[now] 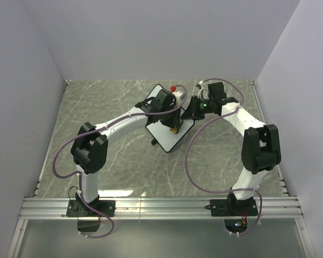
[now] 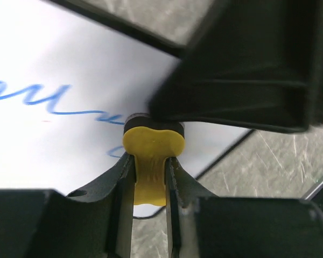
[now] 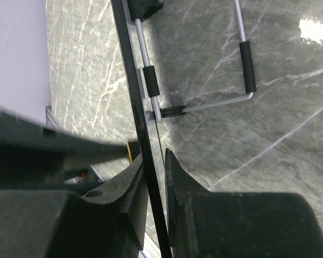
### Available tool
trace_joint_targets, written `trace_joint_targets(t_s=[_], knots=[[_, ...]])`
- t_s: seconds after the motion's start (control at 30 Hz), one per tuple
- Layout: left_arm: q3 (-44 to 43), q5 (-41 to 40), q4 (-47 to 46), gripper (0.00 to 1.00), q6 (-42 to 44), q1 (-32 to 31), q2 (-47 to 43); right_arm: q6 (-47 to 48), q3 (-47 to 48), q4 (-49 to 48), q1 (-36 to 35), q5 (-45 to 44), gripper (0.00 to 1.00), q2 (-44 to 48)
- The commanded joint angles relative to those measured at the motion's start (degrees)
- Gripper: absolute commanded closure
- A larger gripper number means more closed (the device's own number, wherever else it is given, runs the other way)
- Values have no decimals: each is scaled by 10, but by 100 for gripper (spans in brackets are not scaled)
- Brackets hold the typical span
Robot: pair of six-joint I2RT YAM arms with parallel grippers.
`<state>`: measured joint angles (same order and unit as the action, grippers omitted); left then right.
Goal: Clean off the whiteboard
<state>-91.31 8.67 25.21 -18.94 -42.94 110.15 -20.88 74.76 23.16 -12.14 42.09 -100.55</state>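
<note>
whiteboard point(image 1: 166, 138) is sitting mid-table toward the far side, turned diagonal to the table edges. White face, rounded corners, thin black edge. Blue scribble point(image 2: 40, 97) is running across the face, not erased yet.

L arm point(image 1: 124, 121) rose from its base at near-left, bent at the elbow, forearm reaching fwd and to the right, toward table centre. R arm point(image 1: 247, 121) rose from near-right, elbow high, forearm angled back and to the left, so both wrists met mid-table, close together. L wrist pitched down. L gripper point(image 2: 149, 164) was clamped tight: fingers point(image 2: 118, 177) pinched the narrow waist of the yellow eraser point(image 2: 151, 142), its head just past the tips. R gripper point(image 3: 153, 164) had jaws nearly together, one each side of the whiteboard point(image 1: 169, 140) edge, pinching it.
</note>
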Motion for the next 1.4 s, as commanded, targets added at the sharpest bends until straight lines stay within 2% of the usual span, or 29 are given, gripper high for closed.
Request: trace_joint_targets(t_s=[0.0,0.13,0.3,0.47,0.6,0.7,0.93,1.27,1.37], knots=[[16,-66,-56,100,-6,43,16,-17,-1,36,-17,5,100,11],[28,-71,-67,100,-22,88,23,-14,-7,39,-20,5,100,14],[55,-71,-85,100,-26,108,32,-16,0,42,-19,6,100,10],[56,-44,-96,100,-29,84,18,-35,20,31,-20,26,100,-6],[53,-22,-106,100,-29,45,-5,-87,32,4,-20,50,100,-20],[59,23,-126,100,-50,30,-24,-134,34,-38,-19,76,100,-28],[128,61,-176,100,-73,0,-74,-195,43,-100,-21,102,100,-36],[200,45,-207,100,-83,2,-117,-237,45,-136,-20,110,100,-41],[218,28,-201,100,-94,27,-121,-240,50,-138,-21,112,100,-39]])
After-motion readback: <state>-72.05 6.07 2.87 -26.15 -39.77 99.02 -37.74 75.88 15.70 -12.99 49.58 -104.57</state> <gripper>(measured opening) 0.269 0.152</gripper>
